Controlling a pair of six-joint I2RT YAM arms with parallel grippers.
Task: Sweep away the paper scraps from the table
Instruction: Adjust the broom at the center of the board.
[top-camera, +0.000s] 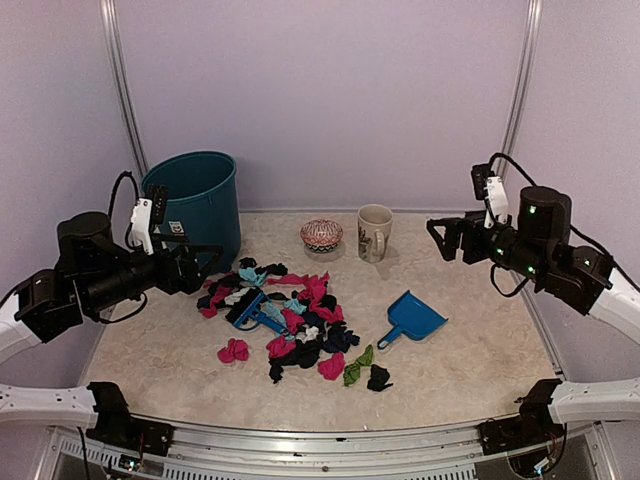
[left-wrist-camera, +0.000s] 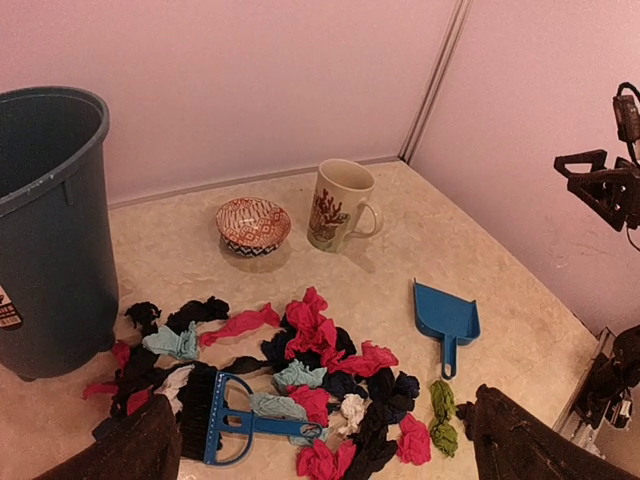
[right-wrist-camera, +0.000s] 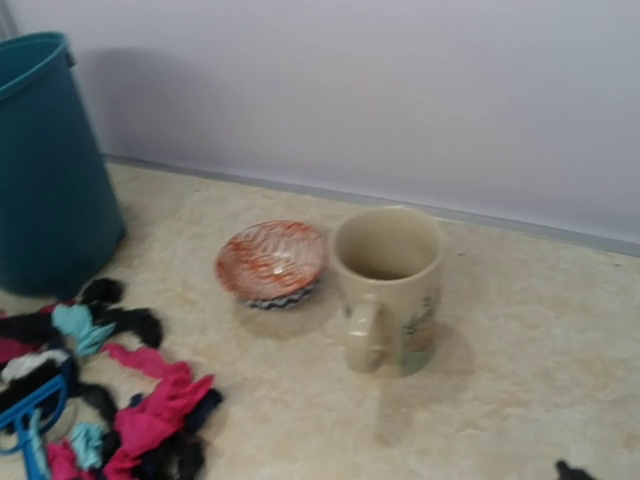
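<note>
The paper scraps (top-camera: 295, 320) lie in a loose pile of pink, black, light blue and green wads in the middle of the table (top-camera: 480, 370). They also show in the left wrist view (left-wrist-camera: 320, 360) and at the lower left of the right wrist view (right-wrist-camera: 150, 420). A small blue brush (top-camera: 258, 313) lies among them. My left gripper (top-camera: 212, 268) hovers at the pile's left end, open and empty; its fingers (left-wrist-camera: 130, 450) stand wide apart. My right gripper (top-camera: 436, 240) is raised at the right, beyond the mug, open and empty.
A blue dustpan (top-camera: 415, 318) lies right of the pile. A teal bin (top-camera: 195, 205) stands at the back left. A patterned bowl (top-camera: 321, 234) and a beige mug (top-camera: 374, 232) stand at the back centre. Walls close off three sides.
</note>
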